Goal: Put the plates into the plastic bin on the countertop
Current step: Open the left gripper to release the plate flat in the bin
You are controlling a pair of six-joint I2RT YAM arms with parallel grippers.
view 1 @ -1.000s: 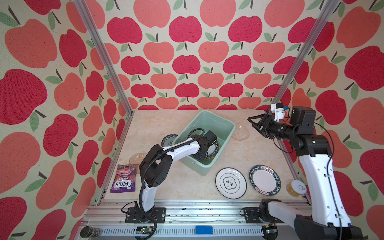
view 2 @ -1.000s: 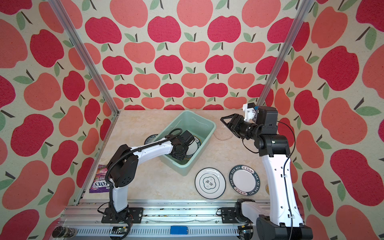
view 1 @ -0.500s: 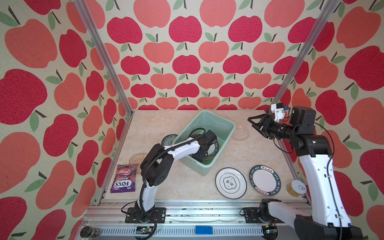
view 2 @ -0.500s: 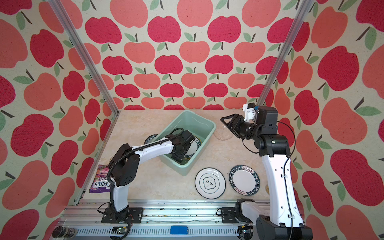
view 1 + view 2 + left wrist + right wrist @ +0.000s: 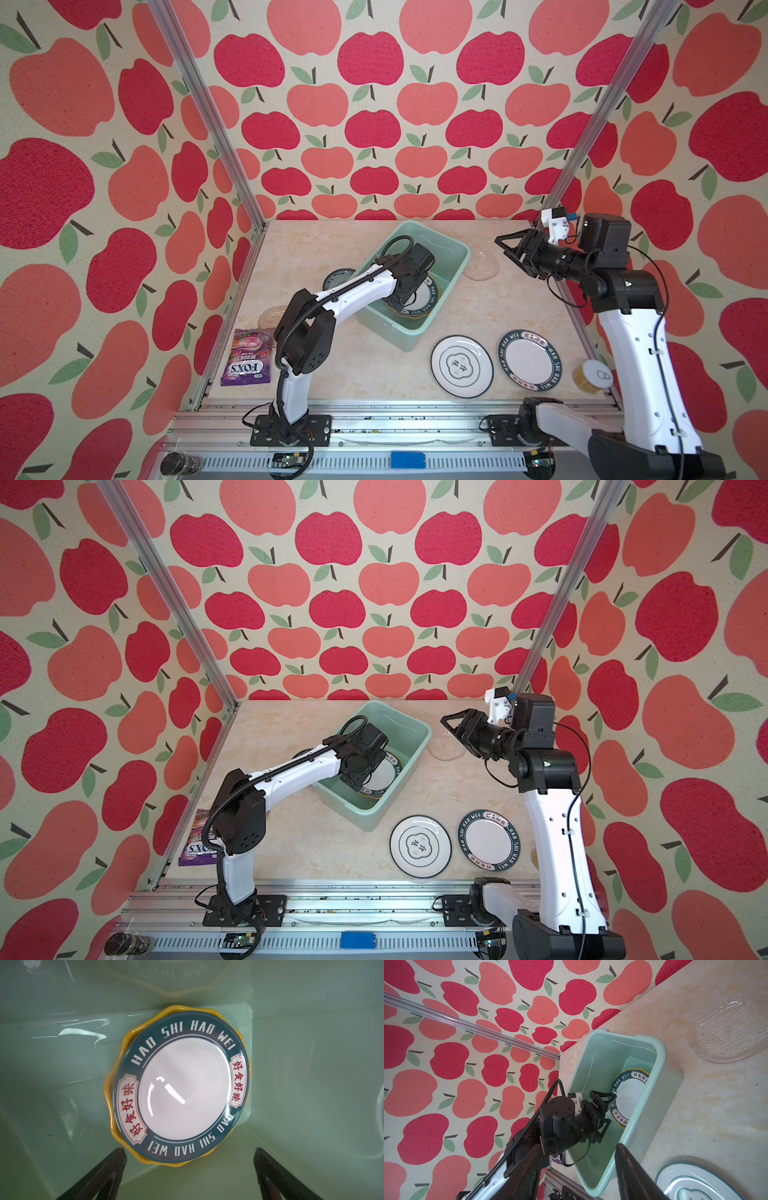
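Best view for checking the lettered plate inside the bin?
Left wrist view: the lettered plate shows whole, rim text readable, atop the yellow plate. Both top views catch only part past the left arm; right wrist view, about half behind the bin wall.

Top views look down; wrist views share the plastic bin (image 5: 661, 1049).

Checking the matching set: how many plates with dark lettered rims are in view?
2. One lettered plate lies in the plastic bin atop the yellow scalloped plate; a second lettered plate sits on the countertop beside the emblem plate. The left arm may hide more.
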